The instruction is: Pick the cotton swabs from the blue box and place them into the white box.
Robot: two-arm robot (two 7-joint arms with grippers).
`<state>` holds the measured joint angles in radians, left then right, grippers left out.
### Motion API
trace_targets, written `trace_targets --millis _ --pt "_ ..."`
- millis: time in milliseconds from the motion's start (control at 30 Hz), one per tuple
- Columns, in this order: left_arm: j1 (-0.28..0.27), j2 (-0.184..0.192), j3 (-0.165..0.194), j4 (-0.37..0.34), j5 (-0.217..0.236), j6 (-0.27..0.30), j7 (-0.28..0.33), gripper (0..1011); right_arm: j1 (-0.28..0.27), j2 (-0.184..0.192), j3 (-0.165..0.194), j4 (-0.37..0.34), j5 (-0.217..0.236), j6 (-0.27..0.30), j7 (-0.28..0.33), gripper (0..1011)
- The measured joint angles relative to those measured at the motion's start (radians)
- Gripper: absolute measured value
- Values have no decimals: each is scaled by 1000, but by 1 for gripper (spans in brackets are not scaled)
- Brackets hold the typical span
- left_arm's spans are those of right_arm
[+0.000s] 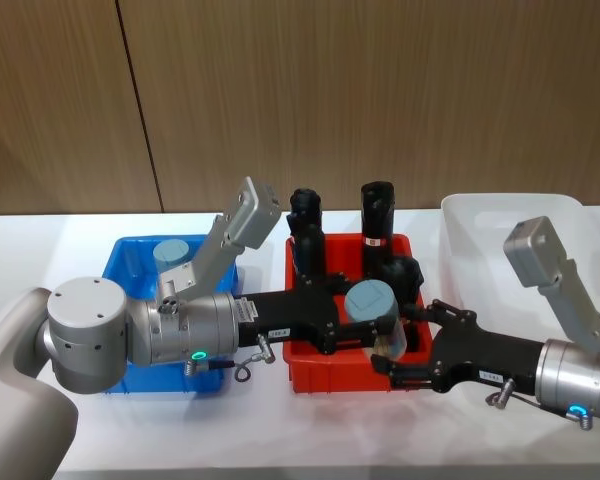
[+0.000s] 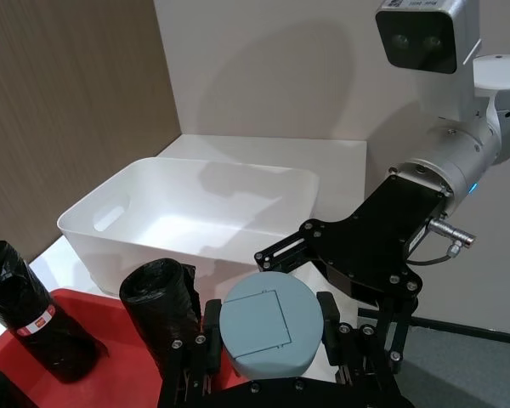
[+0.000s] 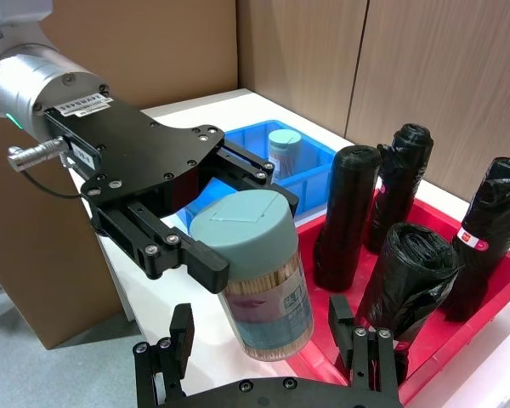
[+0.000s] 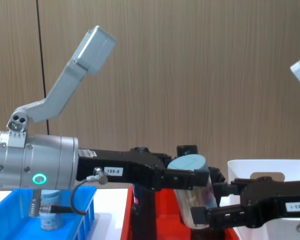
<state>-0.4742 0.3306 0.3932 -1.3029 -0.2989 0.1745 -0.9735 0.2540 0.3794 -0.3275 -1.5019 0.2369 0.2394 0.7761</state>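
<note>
Swab jar [image 1: 370, 300] held over the red crate [image 1: 315, 375], mid-frame in your head view.
Your left gripper [image 3: 242, 234] is clamped on it just under the pale blue lid. Your right gripper [image 3: 259, 327] has its jaws spread either side of the jar's lower body, and the pink-and-blue label there is too small to read. A second jar [image 1: 172, 255] stands in the blue box [image 1: 120, 265] at left. Black rolls [image 1: 377, 215] with red labels stand in the crate, and the white box [image 1: 460, 225] sits at right.

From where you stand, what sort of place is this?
Probably an indoor test or demo bench: a white table against a wood-panelled wall, with the blue box, a red crate and the white box lined up.
</note>
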Motion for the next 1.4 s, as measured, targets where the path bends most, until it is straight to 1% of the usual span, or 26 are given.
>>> trace_targets --millis 567,933,1033,1067,1100,1167,1233,1267,1300,1333,1367,1400 --pt "0 0 0 0 0 0 0 670 26 -23 -18 43 -4 -17 -33 1001" --pt "0 0 0 0 0 0 0 670 38 -33 -30 57 -3 -20 -30 1001" --pt "0 0 0 0 0 0 0 670 40 -34 -33 59 -4 -18 -24 931" --pt "0 0 0 0 0 0 0 670 40 -34 -33 59 -4 -18 -24 931" --pt "0 0 0 0 0 0 0 670 41 -34 -35 60 -4 -18 -21 890" --pt "0 0 0 0 0 0 0 670 42 -34 -36 60 -4 -17 -19 863" --pt "0 0 0 0 0 0 0 670 43 -34 -38 60 -4 -16 -16 787" --pt "0 0 0 0 0 0 -1 670 43 -34 -38 60 -4 -16 -16 787" --pt "0 0 0 0 0 0 -1 670 44 -34 -39 60 -4 -15 -14 733" --pt "0 0 0 0 0 0 -1 670 44 -34 -40 60 -4 -15 -14 712" --pt "0 0 0 0 0 0 -1 670 44 -34 -40 60 -4 -15 -13 660" --pt "0 0 0 0 0 0 -1 670 44 -34 -41 60 -4 -15 -12 652"
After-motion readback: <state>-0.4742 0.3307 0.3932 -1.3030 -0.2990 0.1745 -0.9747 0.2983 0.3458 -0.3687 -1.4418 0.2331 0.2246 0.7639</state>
